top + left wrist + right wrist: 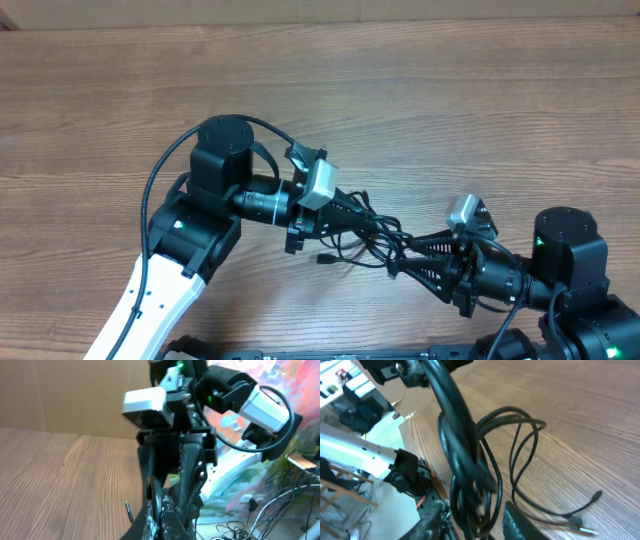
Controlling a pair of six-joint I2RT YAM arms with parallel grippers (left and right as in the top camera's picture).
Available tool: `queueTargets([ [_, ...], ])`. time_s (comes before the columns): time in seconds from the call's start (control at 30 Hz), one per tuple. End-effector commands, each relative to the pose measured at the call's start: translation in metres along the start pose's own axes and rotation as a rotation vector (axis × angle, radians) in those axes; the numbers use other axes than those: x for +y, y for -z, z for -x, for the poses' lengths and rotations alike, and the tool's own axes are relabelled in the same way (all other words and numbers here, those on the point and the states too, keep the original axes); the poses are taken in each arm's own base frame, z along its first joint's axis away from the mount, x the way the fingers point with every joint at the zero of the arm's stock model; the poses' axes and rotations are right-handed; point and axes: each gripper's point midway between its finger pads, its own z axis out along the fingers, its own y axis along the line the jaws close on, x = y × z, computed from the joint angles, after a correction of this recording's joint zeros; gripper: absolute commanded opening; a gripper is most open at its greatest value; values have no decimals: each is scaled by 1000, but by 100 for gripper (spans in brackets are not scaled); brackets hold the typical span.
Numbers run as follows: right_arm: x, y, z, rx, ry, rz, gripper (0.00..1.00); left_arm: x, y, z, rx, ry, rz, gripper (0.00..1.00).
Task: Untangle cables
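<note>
Tangled bundle of thin black cords with small plug tips (378,236): lies lengthwise between the two sets of jaws, long axis running jaw to jaw. Left gripper (345,208): jaws pressed together, pinching one end. Right gripper (415,262): jaws part-spread, strands passing between them, contact unclear. A loose loop (525,455) hangs beside the right jaws above the brown wood-grain table (480,90), so the right arm is probably nearer.

Soft, even room light — wrist views blurred up close.
</note>
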Motion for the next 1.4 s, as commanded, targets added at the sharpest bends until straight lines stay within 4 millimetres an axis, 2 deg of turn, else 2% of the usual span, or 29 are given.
queueTargets([
  [0.0, 6, 4, 8, -21, 28, 11, 37, -10, -8, 5, -2, 17, -43, 4],
  [0.13, 8, 4, 8, -21, 27, 23, 35, -5, -13, 5, 3, 28, -8, 4],
  [0.2, 9, 4, 7, -18, 24, 25, 18, -4, -14, 8, -3, 34, 2, 4],
  [0.23, 9, 4, 6, -16, 22, 26, 4, -3, -14, 10, -7, 35, 4, 4],
  [0.43, 9, 4, 4, -7, 11, 27, 4, 5, -13, 11, -10, 38, 50, 4],
  [0.47, 9, 4, 4, -7, 12, 26, 4, 8, -13, 8, -3, 54, 69, 8],
  [0.5, 9, 4, 4, -10, 15, 26, 4, 10, -13, 6, 3, 71, 85, 25],
  [0.53, 9, 4, 5, -10, 15, 26, 4, 11, -13, 3, 9, 83, 88, 37],
  [0.67, 9, 4, 6, -17, 22, 26, 4, 10, -13, -4, 27, 121, 87, 68],
  [0.7, 9, 4, 8, -21, 21, 26, 4, 10, -13, -5, 31, 117, 87, 73],
  [0.9, 25, 6, 17, -59, 42, 119, 4, 8, -13, -9, 42, 114, 78, 77],
  [1.07, 26, 6, 22, -72, 22, 127, 4, 1, -19, -10, 48, 109, 50, 78],
  [1.2, 26, 6, 22, -71, -2, 130, 4, -12, -32, -11, 62, 50, 1, 79],
  [1.37, 27, 6, 22, -71, -2, 132, 4, -11, -41, -15, 81, 40, 30, 75],
])
